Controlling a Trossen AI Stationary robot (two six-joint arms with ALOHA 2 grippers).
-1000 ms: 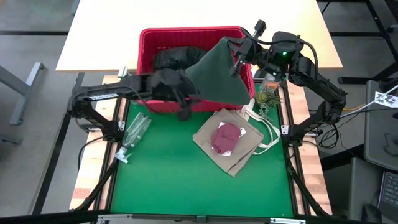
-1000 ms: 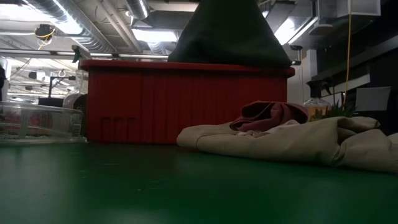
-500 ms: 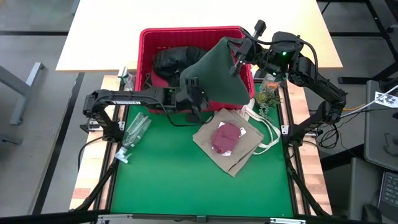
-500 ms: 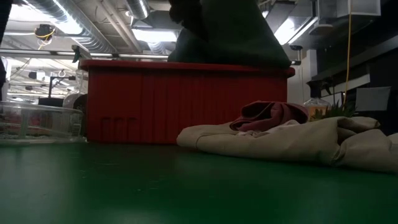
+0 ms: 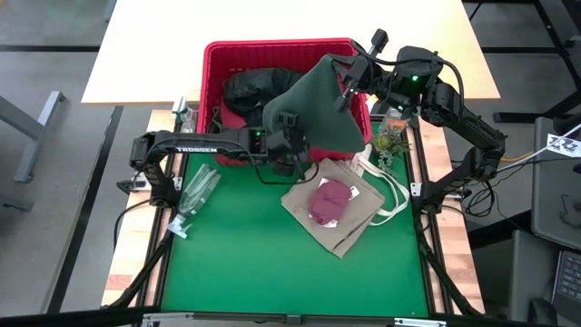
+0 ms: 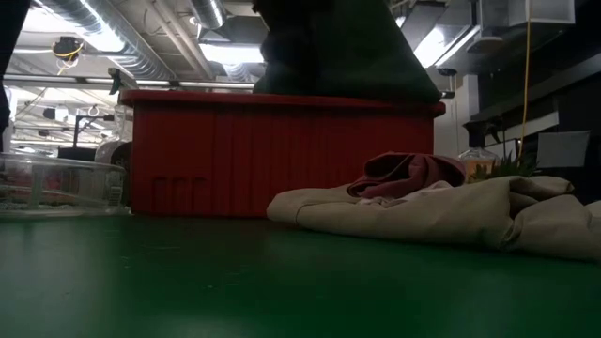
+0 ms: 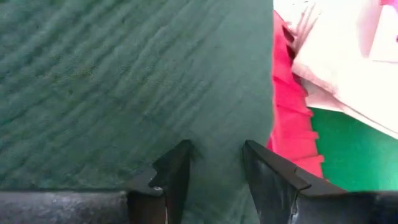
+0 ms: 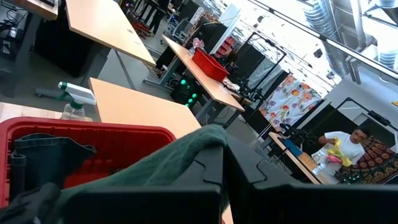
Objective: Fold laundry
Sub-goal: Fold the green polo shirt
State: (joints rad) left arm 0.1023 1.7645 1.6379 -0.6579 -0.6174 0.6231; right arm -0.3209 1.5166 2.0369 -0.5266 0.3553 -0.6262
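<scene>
Two hands attend one olive-green shirt [image 5: 322, 104], hanging above the red basket [image 5: 218, 54] at upper centre. Right hand [image 5: 347, 86] is clamped on its top corner; left hand [image 5: 289, 145], parted, sits against its lower edge, nearer. Left wrist view alone shows cloth between the fingers [image 7: 174, 171], ungripped.

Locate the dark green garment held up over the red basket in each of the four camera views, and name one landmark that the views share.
High view: dark green garment hangs over the basket's right half.
Low view: it shows at top centre, above the basket wall.
Left wrist view: it fills most of the picture.
Right wrist view: it slopes across the lower middle.
Shared landmark: the red basket, seen in all four.
</scene>
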